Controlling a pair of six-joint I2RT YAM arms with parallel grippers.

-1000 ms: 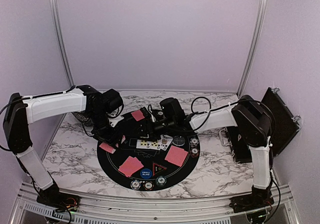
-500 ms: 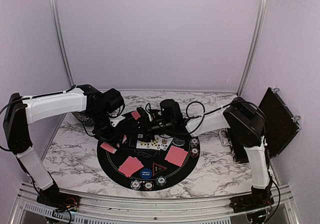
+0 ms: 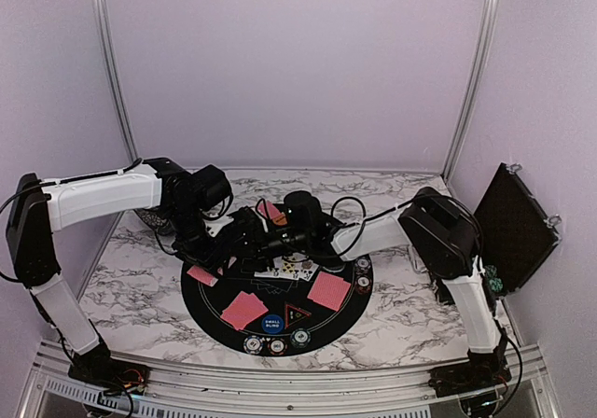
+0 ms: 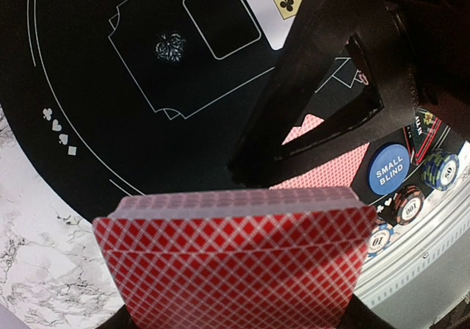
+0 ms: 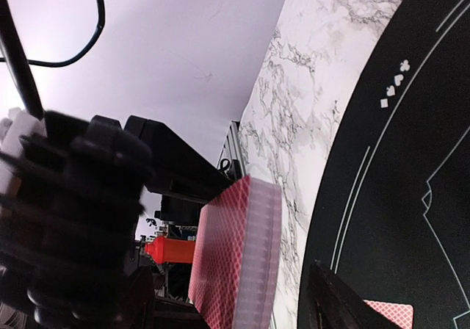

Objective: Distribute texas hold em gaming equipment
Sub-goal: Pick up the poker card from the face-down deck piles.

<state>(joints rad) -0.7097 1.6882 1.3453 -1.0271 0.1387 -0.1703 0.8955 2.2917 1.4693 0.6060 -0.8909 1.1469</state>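
Red-backed playing cards, a thick deck (image 4: 235,270), sat clamped in the left gripper (image 4: 236,316) over the left side of the round black mat (image 4: 88,87). The right gripper (image 3: 250,239) hovered just beside the deck with its jaws apart, holding nothing. On the mat below lay face-up cards (image 3: 291,269) near the middle, face-down red cards (image 3: 328,290) around them, and a blue button (image 3: 271,323) and striped poker chips (image 3: 277,345) near the front rim, while a black chip case (image 3: 518,227) stood at the right edge of the marble worktop (image 3: 140,287).
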